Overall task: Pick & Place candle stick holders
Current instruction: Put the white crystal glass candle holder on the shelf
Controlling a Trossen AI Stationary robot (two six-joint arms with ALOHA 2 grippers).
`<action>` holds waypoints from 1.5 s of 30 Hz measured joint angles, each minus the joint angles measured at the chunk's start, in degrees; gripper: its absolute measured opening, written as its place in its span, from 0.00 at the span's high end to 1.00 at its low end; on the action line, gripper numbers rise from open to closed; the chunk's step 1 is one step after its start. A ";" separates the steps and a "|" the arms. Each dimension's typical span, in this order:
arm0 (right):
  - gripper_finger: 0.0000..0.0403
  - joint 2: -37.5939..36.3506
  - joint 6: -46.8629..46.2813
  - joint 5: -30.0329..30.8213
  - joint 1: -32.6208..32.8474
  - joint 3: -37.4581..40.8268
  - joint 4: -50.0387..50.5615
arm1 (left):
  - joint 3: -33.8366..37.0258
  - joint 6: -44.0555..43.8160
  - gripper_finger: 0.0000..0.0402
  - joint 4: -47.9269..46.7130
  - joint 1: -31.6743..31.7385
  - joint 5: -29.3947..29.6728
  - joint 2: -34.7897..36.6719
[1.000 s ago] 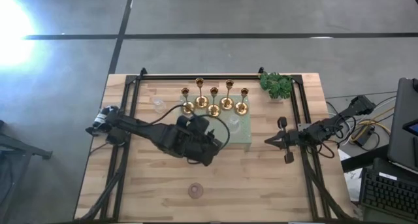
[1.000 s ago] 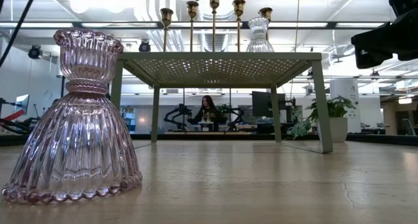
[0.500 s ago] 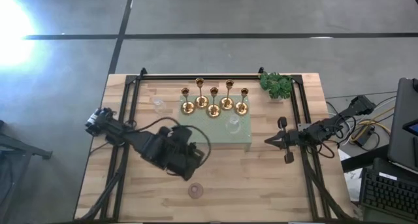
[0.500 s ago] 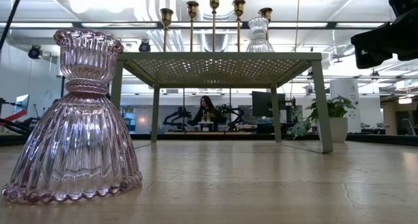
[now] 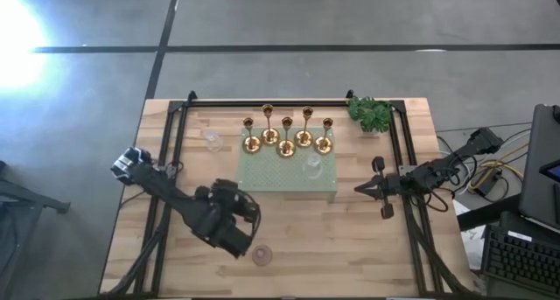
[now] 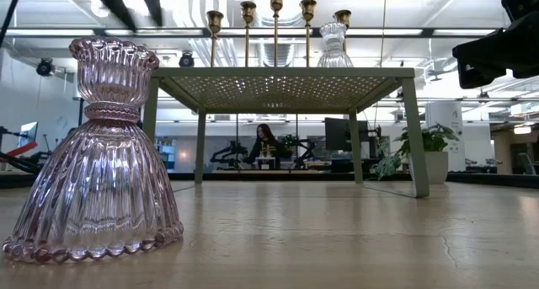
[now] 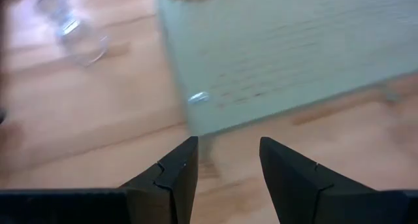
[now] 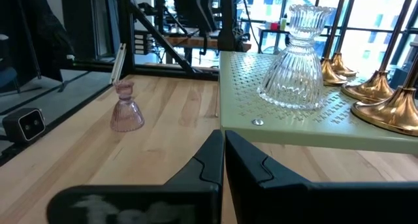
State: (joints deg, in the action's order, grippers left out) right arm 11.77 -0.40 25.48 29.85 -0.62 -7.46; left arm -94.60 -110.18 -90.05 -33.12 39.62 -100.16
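Six holders stand on the tray [image 5: 289, 173], five brass [image 5: 286, 136] and one glass [image 5: 312, 166] (two remain on the table), left gripper [image 7: 225, 160] half-open and empty, right gripper [image 8: 222, 152] shut.

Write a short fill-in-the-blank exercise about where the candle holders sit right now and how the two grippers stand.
1. The number of brass candle stick holders standing on the pale green perforated tray is ____.
2. The pinkish glass holder stands on the ____, off the tray.
3. The left gripper has its fingers ____ and holds nothing.
4. The right gripper, beside the tray, has its fingers ____.

Missing words: five; table; open; shut
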 joint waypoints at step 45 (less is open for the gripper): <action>0.98 0.00 0.01 0.00 -0.02 0.00 0.00 | 59.98 -13.35 0.58 23.38 0.61 23.67 16.85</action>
State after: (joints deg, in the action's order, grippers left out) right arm 11.77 -0.39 25.48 29.82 -0.62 -7.46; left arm -34.62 -123.53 -66.67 -32.50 63.29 -83.31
